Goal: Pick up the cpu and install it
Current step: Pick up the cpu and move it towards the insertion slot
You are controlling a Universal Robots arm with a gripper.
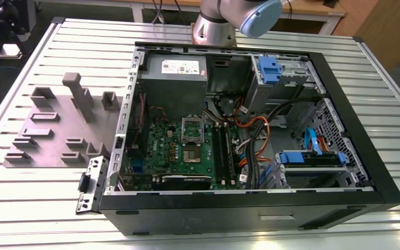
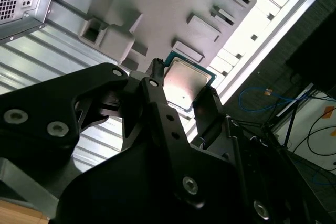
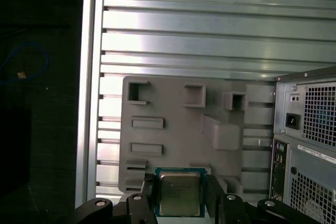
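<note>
The cpu (image 3: 179, 195) is a small square chip with a dull silvery top and a thin green rim. It sits between the two black fingers of my gripper (image 3: 179, 182), which is shut on its two opposite edges. In the second wrist view the cpu (image 2: 182, 86) shows the same way, clamped in the gripper (image 2: 182, 80) well above the table. Below it lies the grey fixture plate (image 3: 178, 124). In the exterior view the open computer case (image 1: 339, 104) shows the green motherboard with its silvery socket frame (image 1: 191, 127).
The grey fixture plate (image 1: 54, 130) with raised blocks lies on the slatted metal table (image 1: 47, 208), at the exterior view's left of the case. Cables, blue drive brackets (image 1: 311, 158) and a grey power supply (image 1: 174, 70) fill the case. The arm's base (image 1: 214, 26) stands behind the case.
</note>
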